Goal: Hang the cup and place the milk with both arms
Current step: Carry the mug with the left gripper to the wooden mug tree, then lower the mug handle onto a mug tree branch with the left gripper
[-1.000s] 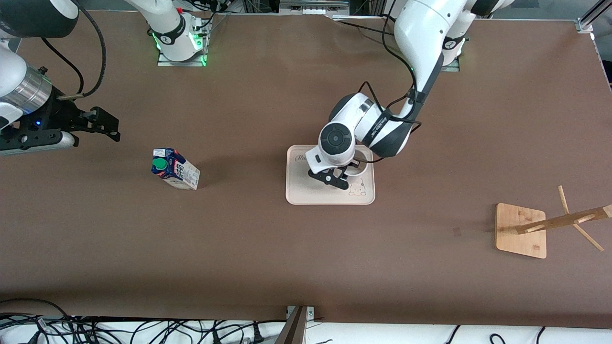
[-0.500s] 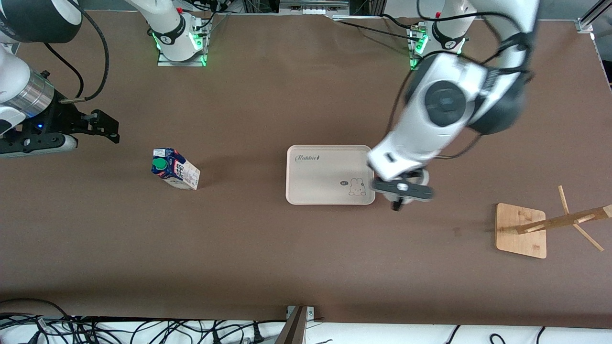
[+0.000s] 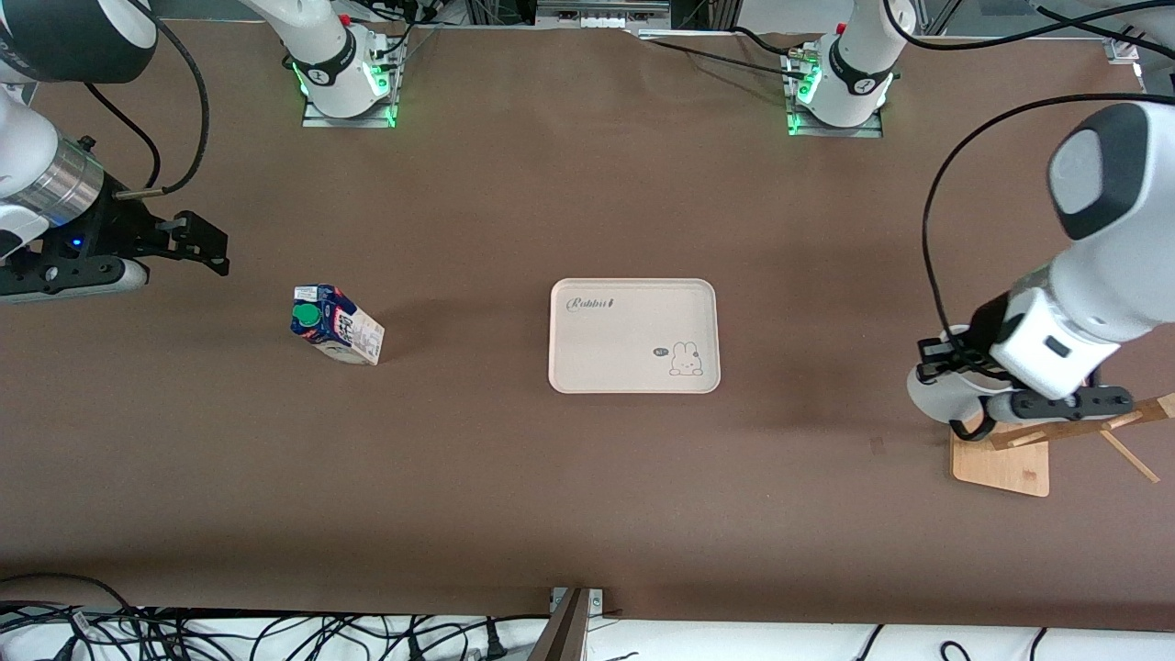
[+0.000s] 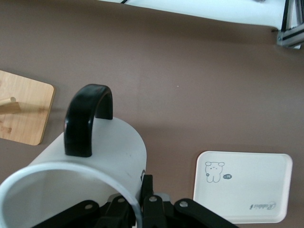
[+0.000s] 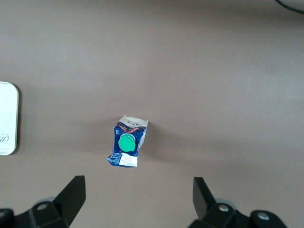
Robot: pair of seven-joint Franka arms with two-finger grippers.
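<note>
The white cup (image 3: 929, 397) hangs in the air in my left gripper (image 3: 945, 372), which is shut on its rim. It is over the table right beside the wooden rack's base (image 3: 1005, 464), black handle (image 3: 968, 428) toward the rack. In the left wrist view the cup (image 4: 102, 156) fills the near field, handle (image 4: 88, 118) up, with my left gripper (image 4: 142, 202) pinching the rim. The dark-blue milk carton (image 3: 335, 323) with a green cap stands toward the right arm's end. My right gripper (image 3: 220, 248) is open and empty over the table there; its wrist view shows the milk (image 5: 128, 142) between its open fingertips (image 5: 76, 190).
A cream tray (image 3: 633, 312) with a rabbit print lies at the table's middle; it also shows in the left wrist view (image 4: 259, 164) and in the right wrist view (image 5: 7, 118). The rack's slanted pole with pegs (image 3: 1088, 422) rises from its base (image 4: 23, 114).
My left gripper lifted the cup off the tray and carried it toward the left arm's end, up to the rack's base. The tray now lies bare. The right arm has barely moved.
</note>
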